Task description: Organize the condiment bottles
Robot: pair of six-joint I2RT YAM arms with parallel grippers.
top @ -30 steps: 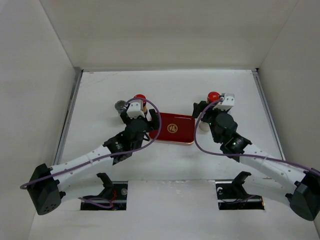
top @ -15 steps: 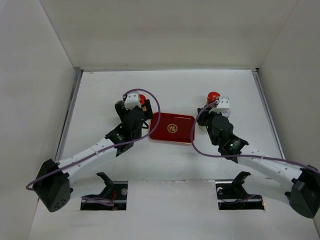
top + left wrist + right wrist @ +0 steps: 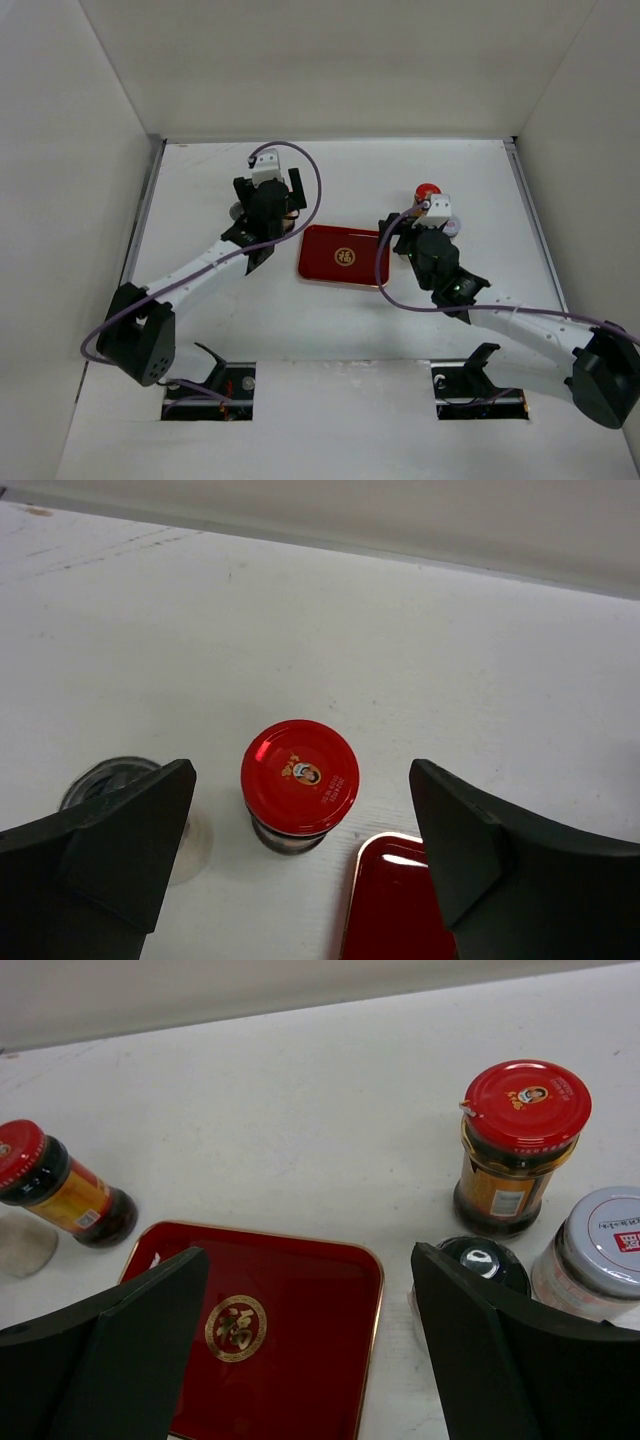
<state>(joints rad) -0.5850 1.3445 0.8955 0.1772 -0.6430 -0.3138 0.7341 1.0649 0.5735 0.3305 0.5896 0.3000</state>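
Observation:
In the left wrist view a red-capped bottle with a dark body stands upright just left of the red tray's corner. My left gripper is open above it, one finger on each side, not touching. In the top view the left gripper hides that bottle. My right gripper is open and empty over the tray. To its right stand a second red-capped bottle, a black-capped bottle and a grey-capped whitish bottle. The first red-capped bottle shows at far left.
A pale round jar stands left of the left red-capped bottle, partly behind my left finger. The red tray with its gold emblem lies between the two arms. White walls close the table on three sides.
My left gripper has moved away from the tray's left edge, farther back, and now hangs over the left red-capped bottle. My right gripper has shifted slightly left toward the tray.

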